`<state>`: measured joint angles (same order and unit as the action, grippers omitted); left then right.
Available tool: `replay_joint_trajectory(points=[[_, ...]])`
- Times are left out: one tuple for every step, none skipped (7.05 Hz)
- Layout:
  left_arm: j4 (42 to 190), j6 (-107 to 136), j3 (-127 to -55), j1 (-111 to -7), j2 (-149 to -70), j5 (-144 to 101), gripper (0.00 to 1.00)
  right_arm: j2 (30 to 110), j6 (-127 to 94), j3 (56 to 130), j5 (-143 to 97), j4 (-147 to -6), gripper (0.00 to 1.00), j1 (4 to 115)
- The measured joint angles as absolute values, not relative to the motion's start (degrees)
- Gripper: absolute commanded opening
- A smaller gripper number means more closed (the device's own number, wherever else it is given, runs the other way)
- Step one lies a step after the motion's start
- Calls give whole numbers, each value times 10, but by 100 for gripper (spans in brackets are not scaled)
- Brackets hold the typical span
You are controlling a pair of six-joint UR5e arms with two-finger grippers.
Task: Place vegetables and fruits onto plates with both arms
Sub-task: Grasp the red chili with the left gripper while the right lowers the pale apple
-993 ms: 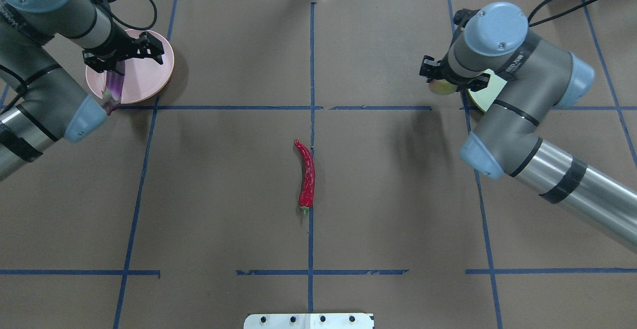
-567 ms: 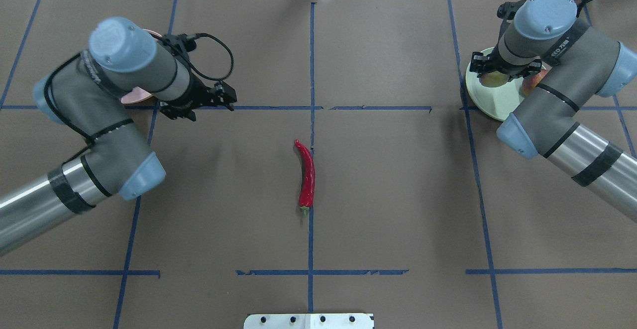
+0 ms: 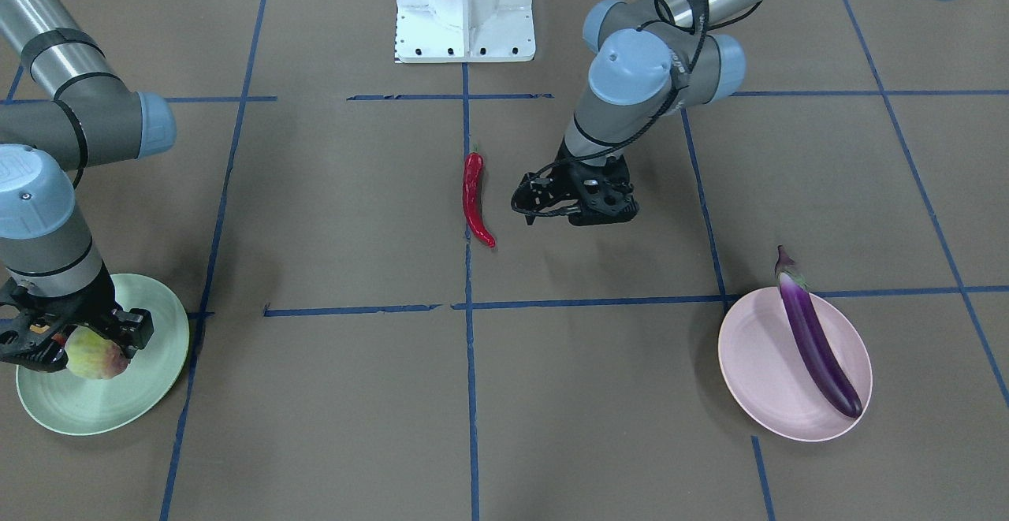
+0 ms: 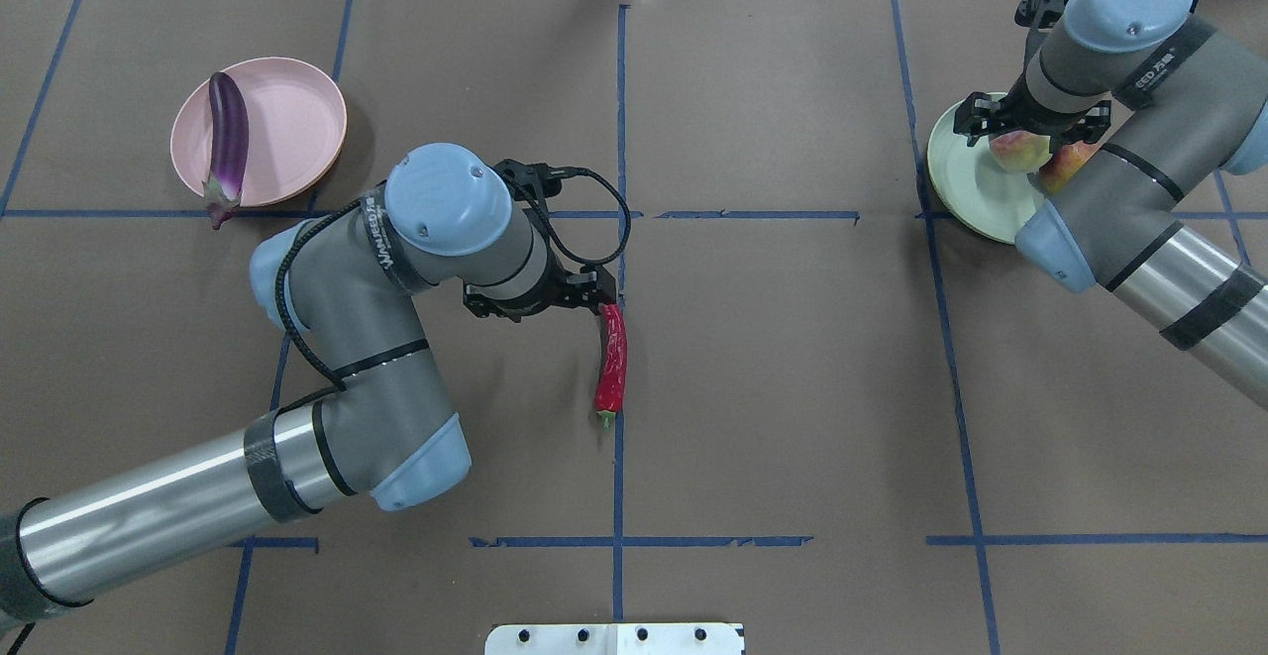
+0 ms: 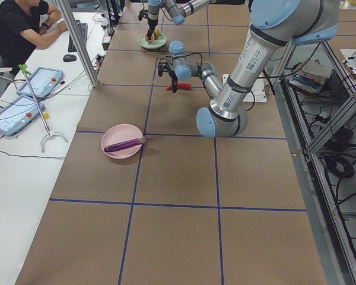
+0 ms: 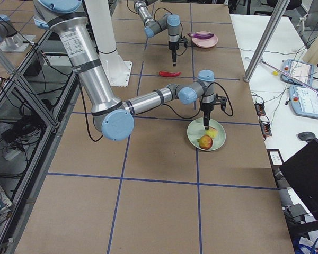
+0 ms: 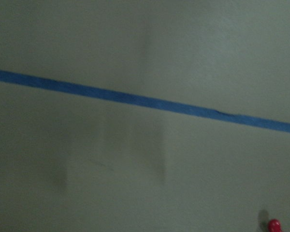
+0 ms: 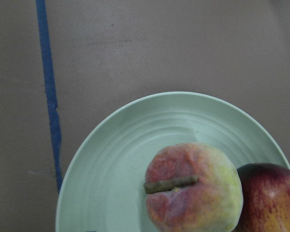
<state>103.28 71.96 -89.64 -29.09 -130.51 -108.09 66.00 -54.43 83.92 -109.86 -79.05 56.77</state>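
Observation:
The purple eggplant (image 4: 227, 136) lies across the pink plate (image 4: 287, 130), its stem end over the rim; it also shows in the front view (image 3: 816, 344). The red chili (image 4: 612, 363) lies on the table's centre line. My left gripper (image 4: 540, 299) is open and empty, hovering just left of the chili's far tip. The mint green plate (image 4: 956, 174) holds the peach (image 4: 1020, 151) and the apple (image 4: 1062, 167), side by side. My right gripper (image 4: 1030, 125) stands over the plate with its fingers spread astride the peach (image 3: 94, 355), which rests on the plate.
Blue tape lines grid the brown table. The white base block (image 3: 465, 9) stands at the robot's side. The left wrist view shows bare table, a tape line and the chili's tip (image 7: 274, 224). An operator sits beyond the table's far edge.
My left gripper has left the eggplant on the pink plate and swung to the chili at the centre. My right gripper has carried the peach over the mint plate and set it down.

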Motion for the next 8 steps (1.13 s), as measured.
replay_joint_trajectory(points=[[1032, 676, -889, -268, -1314, -1059, 97, 660, -544, 846, -1122, -790, 100, 573], [1031, 652, -874, -252, -1324, -1044, 90, 662, -543, 855, -1132, -790, 100, 575], [1032, 642, -857, -242, -1338, -1037, 75, 663, -543, 864, -1136, -791, 100, 576], [1032, 638, -842, -237, -1349, -1035, 8, 665, -544, 870, -1137, -791, 100, 576], [1032, 637, -835, -235, -1354, -1035, 0, 666, -544, 872, -1137, -791, 100, 577], [1032, 638, -833, -234, -1356, -1036, 0, 667, -544, 873, -1137, -791, 100, 577], [1032, 639, -834, -235, -1356, -1037, 0, 667, -545, 875, -1138, -791, 100, 577], [1031, 643, -839, -245, -1356, -1037, 0, 668, -546, 880, -1142, -792, 100, 576]])
